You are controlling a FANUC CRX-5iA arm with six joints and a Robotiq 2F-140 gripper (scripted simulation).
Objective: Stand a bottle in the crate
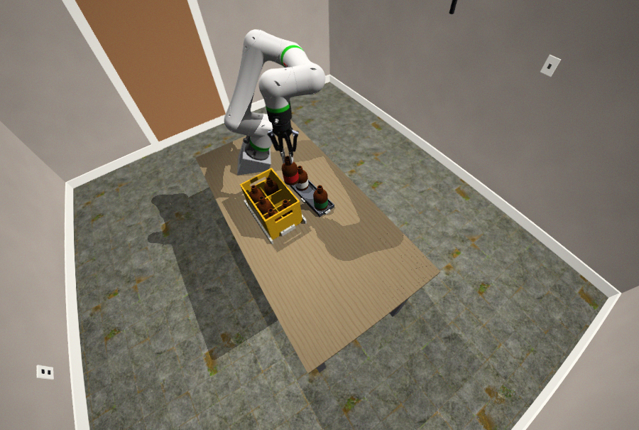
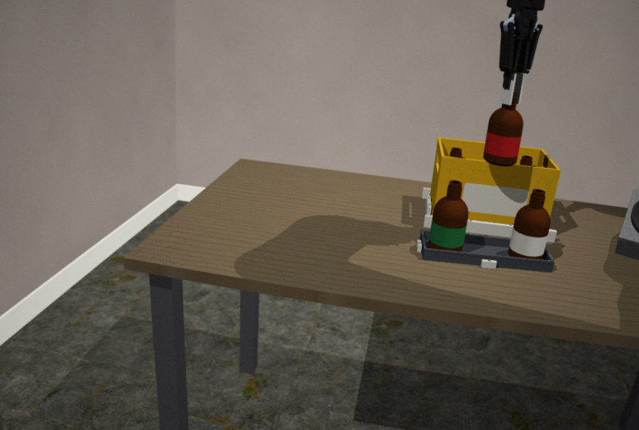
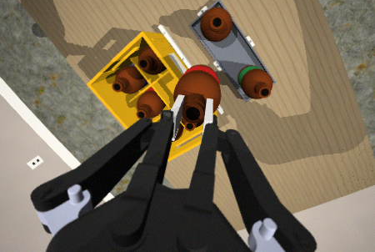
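– What do you see on the arm?
– You see rounded white links with green rings at the joints.
– And its gripper?
– Black linkages, pale finger pads, grey pins.

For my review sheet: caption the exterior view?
Gripper holds red-banded bottle by its neck above yellow crate; two bottles remain on tray.

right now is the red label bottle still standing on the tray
No, the gripper holds the red-label bottle by its neck, lifted clear above the tray.
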